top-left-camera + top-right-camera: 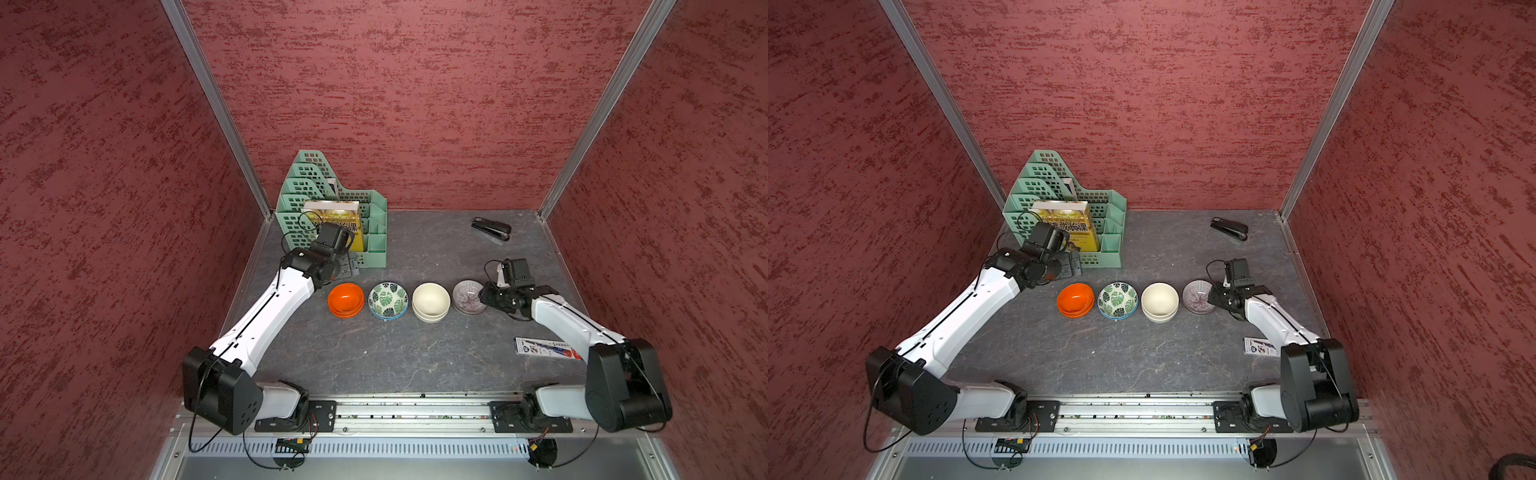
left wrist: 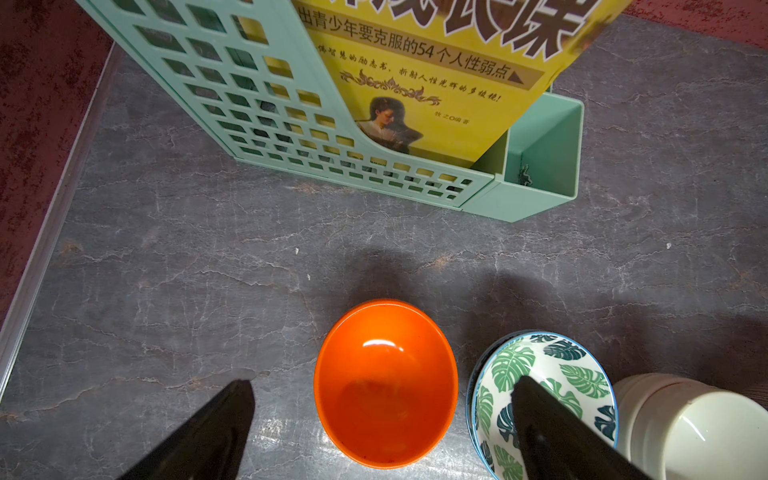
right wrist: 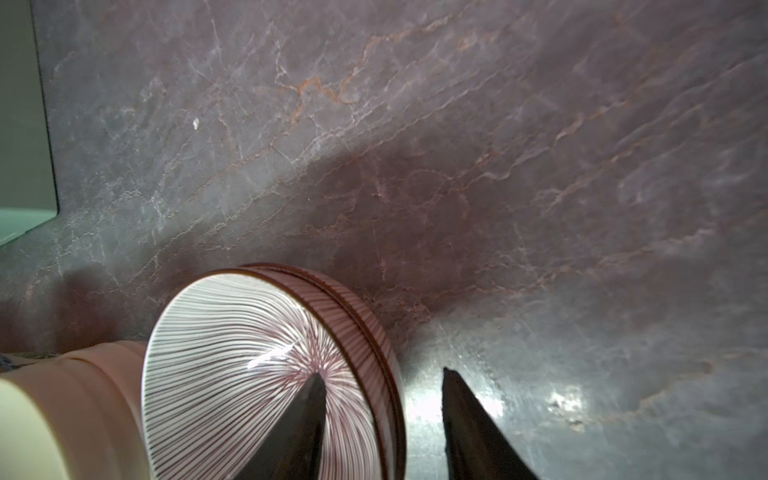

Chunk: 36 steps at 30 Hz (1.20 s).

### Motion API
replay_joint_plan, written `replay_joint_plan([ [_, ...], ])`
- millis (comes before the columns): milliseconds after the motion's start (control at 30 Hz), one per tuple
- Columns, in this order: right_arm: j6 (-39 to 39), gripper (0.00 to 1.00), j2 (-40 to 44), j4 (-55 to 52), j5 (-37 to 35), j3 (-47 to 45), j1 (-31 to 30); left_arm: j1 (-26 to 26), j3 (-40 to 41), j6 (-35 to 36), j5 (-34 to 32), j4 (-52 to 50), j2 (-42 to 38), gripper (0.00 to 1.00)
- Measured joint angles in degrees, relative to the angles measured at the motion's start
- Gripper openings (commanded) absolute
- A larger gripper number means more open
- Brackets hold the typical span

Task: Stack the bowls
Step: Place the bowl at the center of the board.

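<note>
**Right wrist view: jaws apart across the lined bowl's rim**

From my seat, the right gripper [image 3: 380, 370] stands partly open and I see it clamping nothing. One finger [image 3: 299, 415] hangs inside the upper pink-grey lined bowl, the other sits outside its wall over bare table. The rim passes between them, with a gap showing on the outer side. Two rims show there, one nested in the other, so I read it as the lined pair [image 3: 249, 365].

I take the green file rack [image 1: 299, 195] as my landmark. In both top views the bowls form a row of four nested pairs in front of it, running off to the right. The orange pair [image 1: 345, 300] lies nearest the rack's front corner, then the leaf-patterned pair [image 1: 388, 300], then the cream pair [image 1: 431, 301]. The lined pair is farthest from the rack. The pairs are close neighbours; I cannot tell whether they touch.

In the left wrist view the left gripper [image 2: 382, 381] is spread wide and holds nothing. It hovers between the rack and the orange pair.

A yellow book [image 1: 332, 212] stands in the rack. A black stapler [image 1: 491, 228] lies well off to the rack's right.
</note>
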State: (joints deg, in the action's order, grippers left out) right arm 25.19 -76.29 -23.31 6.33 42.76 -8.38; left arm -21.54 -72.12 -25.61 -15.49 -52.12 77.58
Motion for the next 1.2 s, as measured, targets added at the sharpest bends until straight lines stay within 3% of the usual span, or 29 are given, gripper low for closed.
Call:
replay_joint_plan([
  [433, -0.3, 0.47, -3.6, 0.3, 0.1, 1.4, 0.0, 0.0, 0.0, 0.0, 0.0, -0.2, -0.2, 1.0],
  [733, 0.0, 0.36, -7.2, 2.8, 1.1, 1.4, 0.0, 0.0, 0.0, 0.0, 0.0, -0.6, -1.2, 1.0],
  [900, -0.2, 0.25, -8.2, 3.5, 2.0, 1.4, 0.0, 0.0, 0.1, 0.0, 0.0, -0.6, -1.2, 1.0],
  [1200, -0.2, 0.21, -6.5, 2.4, 2.2, 1.3, 0.0, 0.1, 0.1, 0.0, 0.0, -0.5, -1.2, 1.0],
])
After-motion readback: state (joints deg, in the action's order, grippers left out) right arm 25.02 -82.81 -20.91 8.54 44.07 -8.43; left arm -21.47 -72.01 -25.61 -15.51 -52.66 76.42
